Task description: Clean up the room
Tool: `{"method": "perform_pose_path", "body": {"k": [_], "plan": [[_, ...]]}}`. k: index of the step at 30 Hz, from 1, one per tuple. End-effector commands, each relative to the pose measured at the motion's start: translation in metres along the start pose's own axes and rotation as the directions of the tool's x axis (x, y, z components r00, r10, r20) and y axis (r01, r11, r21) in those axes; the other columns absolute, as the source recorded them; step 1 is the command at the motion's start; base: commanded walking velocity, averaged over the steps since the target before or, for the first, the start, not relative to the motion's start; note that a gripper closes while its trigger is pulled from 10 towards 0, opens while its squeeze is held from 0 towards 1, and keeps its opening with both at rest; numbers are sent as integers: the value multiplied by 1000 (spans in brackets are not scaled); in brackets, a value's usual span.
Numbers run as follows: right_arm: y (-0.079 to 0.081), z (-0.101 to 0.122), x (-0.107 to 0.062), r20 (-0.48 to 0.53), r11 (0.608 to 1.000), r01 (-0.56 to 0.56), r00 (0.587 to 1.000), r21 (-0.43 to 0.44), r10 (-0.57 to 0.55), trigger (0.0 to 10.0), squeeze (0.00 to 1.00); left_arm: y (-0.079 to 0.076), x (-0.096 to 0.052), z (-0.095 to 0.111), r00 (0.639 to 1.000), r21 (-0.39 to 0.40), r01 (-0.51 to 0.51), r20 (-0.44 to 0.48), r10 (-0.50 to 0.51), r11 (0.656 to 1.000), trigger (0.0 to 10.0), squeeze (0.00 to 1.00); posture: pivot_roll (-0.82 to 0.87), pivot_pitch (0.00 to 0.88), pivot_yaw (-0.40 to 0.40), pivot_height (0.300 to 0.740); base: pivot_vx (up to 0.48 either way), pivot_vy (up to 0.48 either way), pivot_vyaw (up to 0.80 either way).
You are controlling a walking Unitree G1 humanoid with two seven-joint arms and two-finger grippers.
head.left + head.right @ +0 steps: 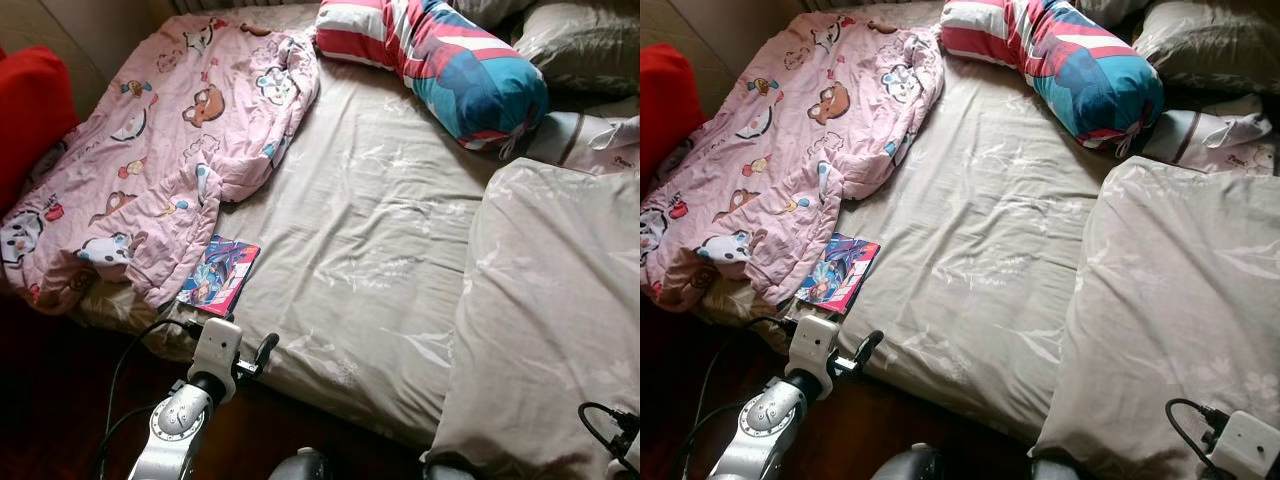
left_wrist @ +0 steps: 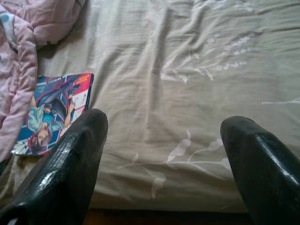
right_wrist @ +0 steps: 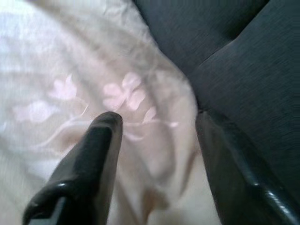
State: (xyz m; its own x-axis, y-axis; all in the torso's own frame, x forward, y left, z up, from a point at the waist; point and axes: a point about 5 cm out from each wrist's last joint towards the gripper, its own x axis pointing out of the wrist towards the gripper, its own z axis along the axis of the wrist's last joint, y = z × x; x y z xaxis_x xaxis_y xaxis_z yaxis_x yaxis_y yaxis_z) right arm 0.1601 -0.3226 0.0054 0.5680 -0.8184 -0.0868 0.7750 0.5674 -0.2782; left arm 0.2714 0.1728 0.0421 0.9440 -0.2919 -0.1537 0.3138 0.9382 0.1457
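Left wrist view shows the left gripper (image 2: 161, 159) spread wide, holding nothing, at the bed's (image 1: 380, 250) near edge. The book (image 1: 219, 275) lies flat just ahead and to its left, touching the pink quilt (image 1: 150, 150), long axis running away from the edge. That arm is far nearer. The right gripper (image 3: 157, 136), also spread wide, hangs by the duvet (image 1: 560, 320). Bare sheet beside the book gives approach room.

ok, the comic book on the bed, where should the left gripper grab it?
Probably its free long edge, coming from the bare-sheet side. The comic book lies flat near the bed's near edge, its other long side against the pink blanket. The left gripper, fingers open, hovers well above the mattress nearby. Lying flat on soft sheet, it gives little to pinch, so slide one finger under that edge.
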Motion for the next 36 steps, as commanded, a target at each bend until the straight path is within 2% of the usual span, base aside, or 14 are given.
{"method": "perform_pose_path", "body": {"k": [1, 2, 3, 4, 7, 10, 15, 17, 18, 22, 29, 30, 32, 36], "plan": [[-1, -7, -7, -21, 1000, 6, 1000, -1, -6, 10000, 1000, 4, -6, -9, 999, -4, -20, -38, 20, 1000, 10000, 0, -99, 226, 180, 711, 0, 0, 0], [2, -6, -8, -16, 1000, -4, 1000, -1, 4, 10000, 1000, 4, -6, -10, 999, -4, -20, -38, 20, 1000, 10000, 0, -100, 225, 178, 711, 0, 0, 0], [12, -7, -12, -23, 998, -66, 998, 19, 66, 10000, 894, 3, -5, -10, 999, -6, -22, -39, 22, 1000, 10000, 0, -104, 220, 175, 711, 0, 0, 0], [27, -8, -17, -32, 986, -159, 987, 41, 160, 10000, 0, 3, -5, -11, 999, -11, -27, -43, 26, 1000, 10000, 0, -107, 214, 171, 711, 0, 0, 0], [69, -10, -33, -78, 913, -382, 915, 142, 395, 10000, 0, 4, -2, -20, 995, -52, -58, -80, 53, 997, 10000, 0, -135, 158, 169, 711, 0, 0, 0], [101, 7, -32, -43, 844, -504, 854, 183, 519, 10000, 0, 10, 6, -29, 982, -149, -139, -147, 117, 979, 10000, 0, -146, 110, 153, 711, 0, 0, 0], [119, 18, -27, -44, 805, -566, 812, 179, 581, 10000, 0, 13, 9, -38, 963, -200, -204, -215, 161, 958, 10000, 0, -170, 76, 128, 711, 0, 0, 0], [133, 18, -34, -60, 735, -665, 735, 132, 675, 10000, 0, 11, 6, -46, 949, -193, -222, -267, 166, 956, 10000, 0, -184, 50, 110, 711, 0, 0, 0], [133, 18, -34, -60, 735, -665, 735, 132, 675, 10000, 0, 11, 6, -46, 949, -193, -222, -267, 166, 956, 10000, 0, -184, 50, 110, 711, 0, 0, 0], [147, 9, -45, -141, 609, -789, 596, 81, 790, 10000, 0, 5, 1, -59, 924, -179, -264, -330, 196, 948, 10000, 0, -139, 8, 63, 711, 0, 0, 0], [155, -6, -58, -285, 559, -827, 523, 56, 803, 10000, 0, 9, -22, -84, 866, -159, -330, -442, 232, 931, 10000, 0, -87, 0, 8, 711, 0, 0, 0], [157, -7, -61, -303, 543, -838, 505, 49, 808, 10000, 0, 10, -26, -88, 853, -149, -345, -463, 242, 927, 10000, 0, -53, 0, -13, 711, 0, 0, 0], [163, -9, -68, -347, 459, -888, 430, 2, 833, 10000, 0, 11, -37, -98, 814, -130, -385, -515, 269, 914, 10000, 0, -6, 0, -18, 711, 0, 0, 0], [166, -13, -75, -383, 397, -917, 384, -48, 840, 10000, 0, 9, -45, -105, 796, -116, -378, -546, 259, 918, 10000, 0, -8, 0, -3, 711, 0, 0, 0]]}}
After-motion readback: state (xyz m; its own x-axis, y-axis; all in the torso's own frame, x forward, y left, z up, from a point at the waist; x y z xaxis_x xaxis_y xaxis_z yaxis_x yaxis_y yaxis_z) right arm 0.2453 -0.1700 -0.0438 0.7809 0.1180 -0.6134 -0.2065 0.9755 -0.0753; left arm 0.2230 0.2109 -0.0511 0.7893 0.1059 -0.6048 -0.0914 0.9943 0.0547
